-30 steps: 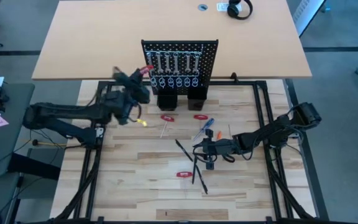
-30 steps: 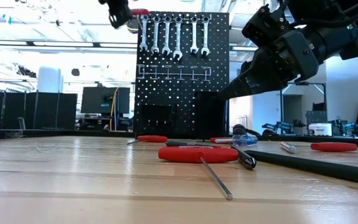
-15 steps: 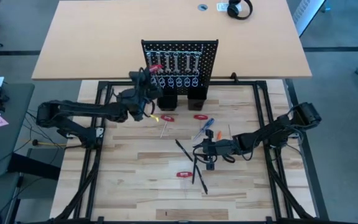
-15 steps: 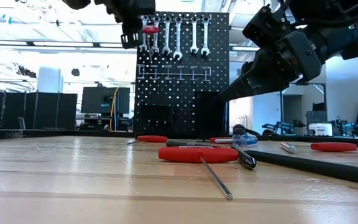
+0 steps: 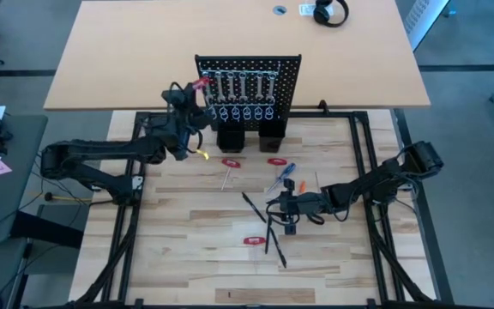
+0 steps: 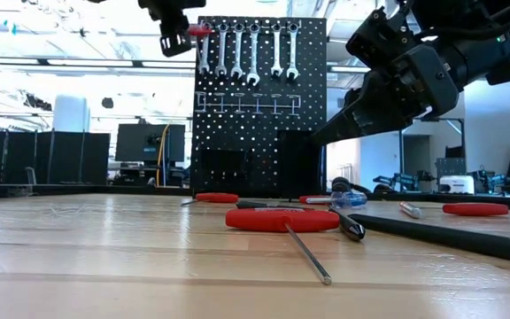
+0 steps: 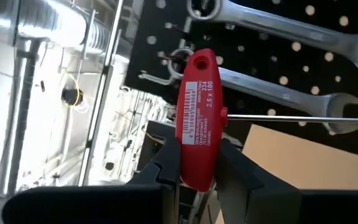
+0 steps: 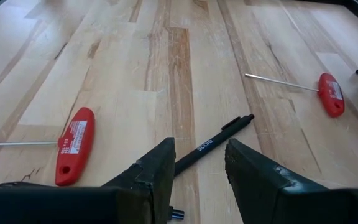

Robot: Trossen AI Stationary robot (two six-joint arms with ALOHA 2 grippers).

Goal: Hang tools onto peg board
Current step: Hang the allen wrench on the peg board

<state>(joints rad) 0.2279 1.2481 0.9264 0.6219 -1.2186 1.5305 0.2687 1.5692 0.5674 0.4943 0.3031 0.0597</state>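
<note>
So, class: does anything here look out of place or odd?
Several tools lie scattered, crossing each other, on the table instead of hanging on the peg board. Nothing looks damaged.

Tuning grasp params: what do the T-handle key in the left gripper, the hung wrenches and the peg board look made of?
T-handle hex key, held in the left gripper: glossy red handle, probably plastic, with a printed label; thin bright shaft, likely steel.
Wrenches: satin silver metal, seemingly plated steel.
Peg board: matte black perforated panel; whether painted metal or plastic is unclear.
</note>
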